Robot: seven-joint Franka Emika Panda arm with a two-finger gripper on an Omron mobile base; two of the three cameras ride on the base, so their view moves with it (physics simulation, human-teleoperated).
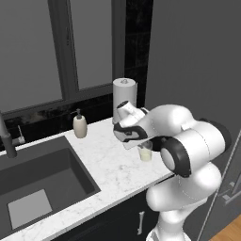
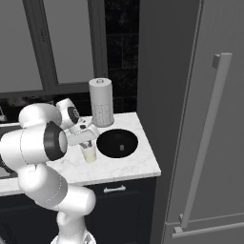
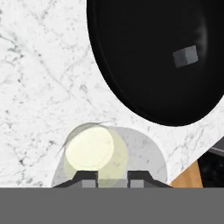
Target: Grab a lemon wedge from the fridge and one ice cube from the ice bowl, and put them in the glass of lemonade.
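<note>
You've got the gripper [image 3: 112,176] sitting right over the glass of lemonade [image 3: 95,151], jaws open, and the glass visible between the fingertips [image 3: 85,176]. The glass stands upright on the marble counter [image 2: 128,167], long axis straight up, mouth pointing at the hand camera. The black ice bowl [image 3: 153,57] is just beside it, with one grey ice cube [image 3: 185,56] lying flat inside, off toward the rim. From the left base camera the arm covers only the top of the glass [image 1: 145,153]. The fridge [image 2: 209,119] is shut, handle [image 2: 205,138] vertical. Paper towel roll [image 2: 101,101] stands behind the bowl.
</note>
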